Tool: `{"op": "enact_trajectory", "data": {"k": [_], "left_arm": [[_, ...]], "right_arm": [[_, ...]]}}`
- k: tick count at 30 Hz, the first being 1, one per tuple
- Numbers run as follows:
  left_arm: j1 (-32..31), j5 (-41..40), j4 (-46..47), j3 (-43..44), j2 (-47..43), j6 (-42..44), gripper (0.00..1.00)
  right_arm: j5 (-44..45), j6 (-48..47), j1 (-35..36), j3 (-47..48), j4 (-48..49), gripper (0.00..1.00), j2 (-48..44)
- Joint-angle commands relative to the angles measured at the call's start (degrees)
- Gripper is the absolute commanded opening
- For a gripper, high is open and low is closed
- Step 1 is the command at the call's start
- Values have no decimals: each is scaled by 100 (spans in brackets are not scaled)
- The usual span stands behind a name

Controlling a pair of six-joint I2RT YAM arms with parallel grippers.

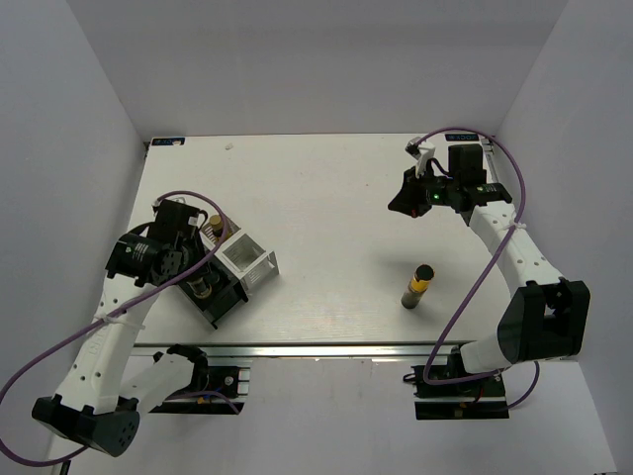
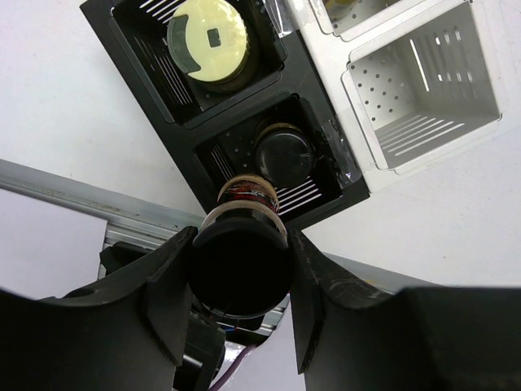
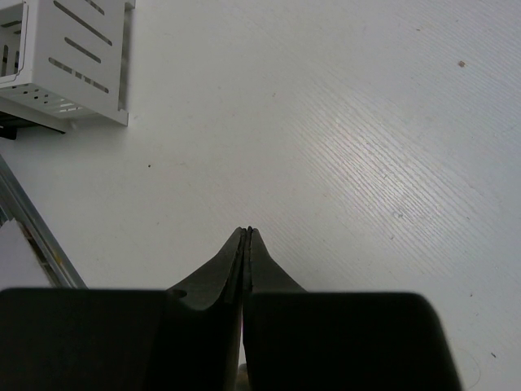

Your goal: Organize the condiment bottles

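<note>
My left gripper [image 2: 243, 238] is shut on a dark brown bottle with a black cap [image 2: 241, 265] and holds it just above the near black compartment of the rack [image 2: 146, 77]. Another black-capped bottle [image 2: 283, 155] stands in that compartment. A bottle with a cream-yellow top [image 2: 207, 37] stands in the black compartment beside it. In the top view the left gripper [image 1: 184, 260] is over the rack [image 1: 259, 262]. A dark bottle with a yellow label [image 1: 418, 285] stands alone on the table at the right. My right gripper [image 1: 404, 205] [image 3: 247, 233] is shut and empty, hovering over bare table.
The rack's white compartments [image 2: 423, 81] lie on the side away from the table edge; the nearest one holds nothing. A corner of the rack [image 3: 73, 57] shows in the right wrist view. The table's metal front rail [image 2: 73, 195] runs just beside the rack.
</note>
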Motion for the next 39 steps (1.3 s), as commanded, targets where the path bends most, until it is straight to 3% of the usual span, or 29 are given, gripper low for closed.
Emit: {"op": "enact_trajectory", "data": {"k": [1, 39], "left_arm": [[25, -35, -328, 3, -84, 71, 0], [25, -184, -267, -14, 558, 80, 0]], "right_arm": [[-12, -31, 30, 60, 58, 0, -70], [-30, 39, 21, -168, 199, 0, -149]]}}
